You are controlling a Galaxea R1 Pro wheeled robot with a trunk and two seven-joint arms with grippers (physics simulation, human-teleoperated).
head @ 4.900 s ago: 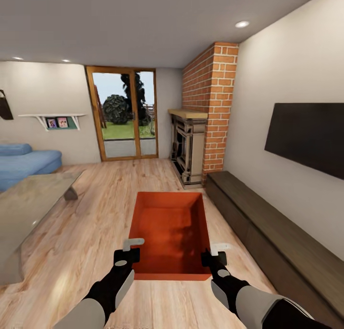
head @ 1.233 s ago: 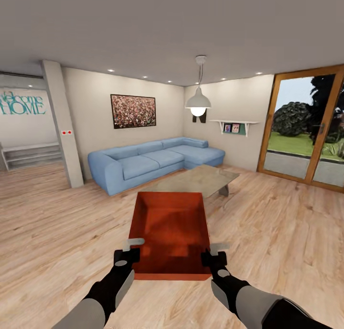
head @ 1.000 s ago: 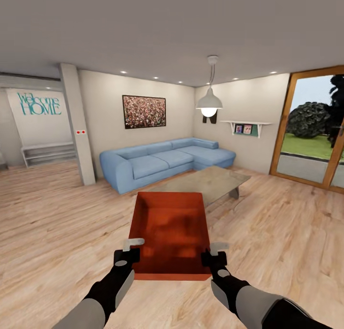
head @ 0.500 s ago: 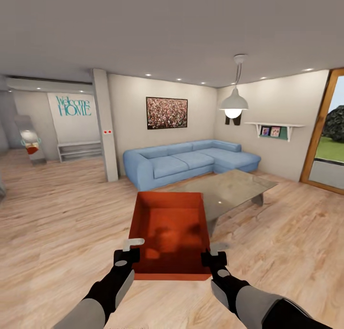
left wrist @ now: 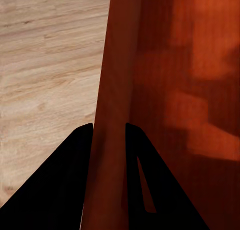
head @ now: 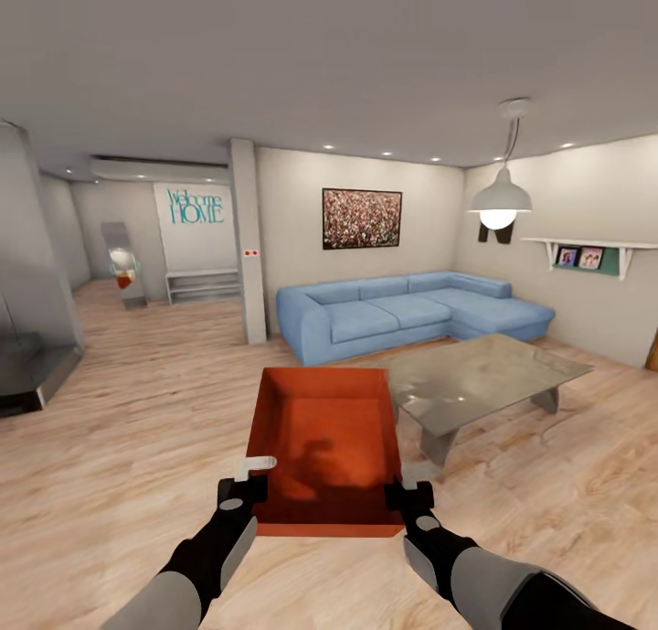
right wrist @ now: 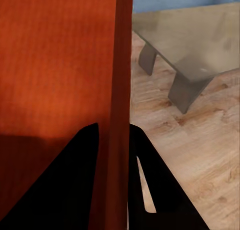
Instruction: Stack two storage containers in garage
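Orange-red rectangular storage container (head: pixel 327 447), open-topped and empty, rides at twelve o'clock just ahead of the trunk, off the floor and pinched from both sides. At seven o'clock the left gripper (head: pixel 245 480) is clamped over the bin's left wall near the close corner; at five o'clock the right gripper (head: pixel 413 485) is clamped on the right wall.

What's changed? The whole picture has swung: the brick fireplace and glass doors of a few seconds back are gone, and the bin sits in the same spot between the arms. So that's the base turning, not the load slipping. I read this as the carry leg, heading out of the living room, garage not in sight, stacking far off.

Now the wrist views earn their keep: the left one shows black fingers (left wrist: pixel 75 160) straddling the thin wall, one either side, and the right one shows its fingers (right wrist: pixel 82 160) doing the same.

Further out at two o'clock stands a glass-topped low table (head: pixel 484 379), then the pale blue corner sofa (head: pixel 402 310) at one o'clock. Far off at eleven o'clock, a hallway opens under teal "Welcome HOME" lettering (head: pixel 196 207).
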